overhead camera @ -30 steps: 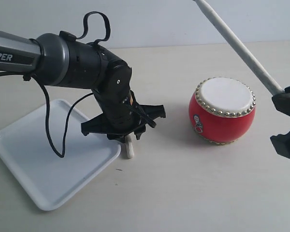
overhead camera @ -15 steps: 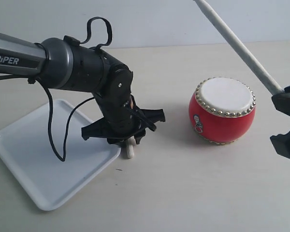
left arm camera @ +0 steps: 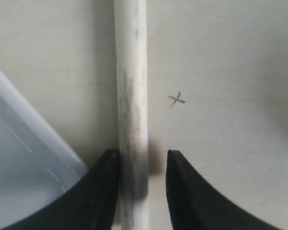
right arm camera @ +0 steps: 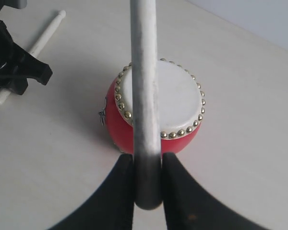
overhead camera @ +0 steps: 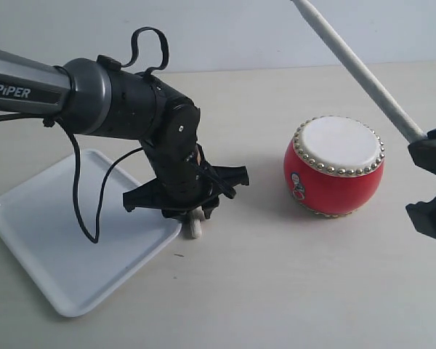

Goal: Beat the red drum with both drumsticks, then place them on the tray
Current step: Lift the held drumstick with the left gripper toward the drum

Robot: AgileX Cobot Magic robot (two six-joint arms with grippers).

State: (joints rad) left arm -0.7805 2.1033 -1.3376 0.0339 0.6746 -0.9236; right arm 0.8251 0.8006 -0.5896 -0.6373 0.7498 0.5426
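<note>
The red drum [overhead camera: 333, 166] stands upright on the table, its off-white skin facing up [right arm camera: 173, 96]. One drumstick [left arm camera: 131, 96] lies flat on the table beside the rim of the white tray [overhead camera: 51, 240]. My left gripper [left arm camera: 141, 155] is down over this stick and open: one jaw touches it, the other stands a small gap away. Only the stick's end [overhead camera: 195, 227] shows below the gripper in the exterior view. My right gripper [right arm camera: 147, 160] is shut on the second drumstick [overhead camera: 360, 69], which slants up above and to the right of the drum.
The tray's corner [left arm camera: 19, 158] lies right next to the left gripper's jaw. A small pen-drawn cross [left arm camera: 176, 99] marks the table near the lying stick. The left arm's cable [overhead camera: 80, 196] hangs over the tray. Bare table spreads in front of the drum.
The left arm has shifted slightly right and its gripper has sunk a little lower over the lying drumstick. The right gripper and its stick have not moved.
</note>
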